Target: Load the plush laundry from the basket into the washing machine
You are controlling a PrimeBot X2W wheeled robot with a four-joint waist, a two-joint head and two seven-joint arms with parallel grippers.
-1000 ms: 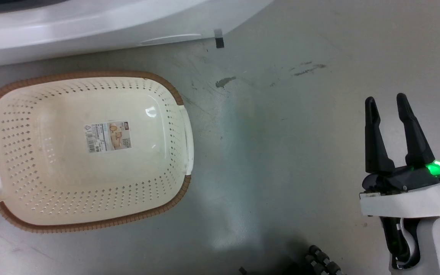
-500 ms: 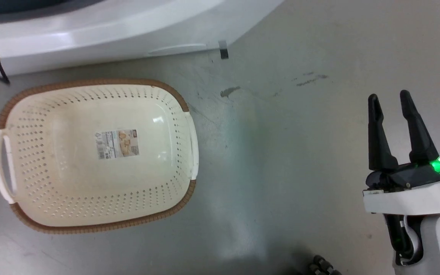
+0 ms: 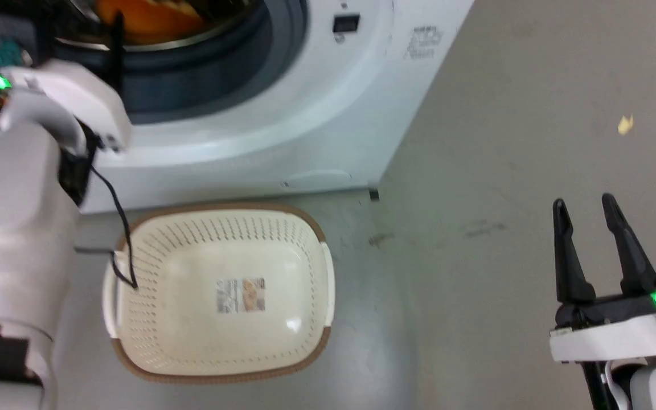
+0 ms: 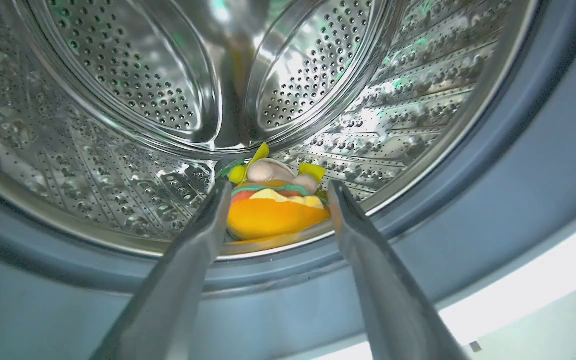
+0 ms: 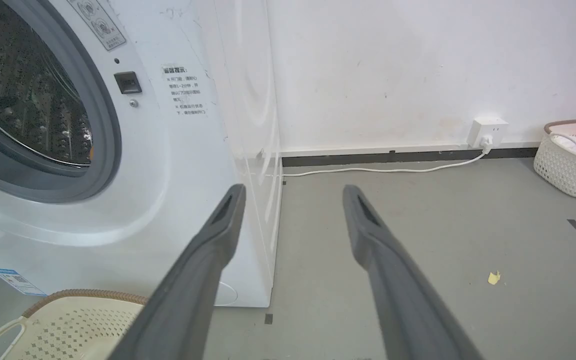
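The plush laundry [image 4: 274,210], orange bun up front with pink and yellow bits behind, lies on the steel drum [image 4: 118,80] of the washing machine [image 3: 316,108], just inside the grey door ring [image 4: 518,170]. My left gripper [image 4: 275,187] is open at the drum mouth, one finger on each side of the toy. In the head view the toy's orange [image 3: 151,14] shows in the opening past my left arm [image 3: 20,188]. The basket [image 3: 180,336] sits on the floor before the washer, with nothing in it but its label. My right gripper [image 3: 587,208] hangs open over bare floor.
A second basket [image 5: 573,160] with clothes stands by the far wall, right of a wall socket [image 5: 488,131] and its white cord. A yellow scrap [image 5: 493,277] lies on the grey floor. A black cable [image 3: 120,228] dangles from my left arm over the basket's rim.
The head camera has tilted up: the basket slid down the picture, and the washer's opening and my left arm came into view. The right gripper stays open.
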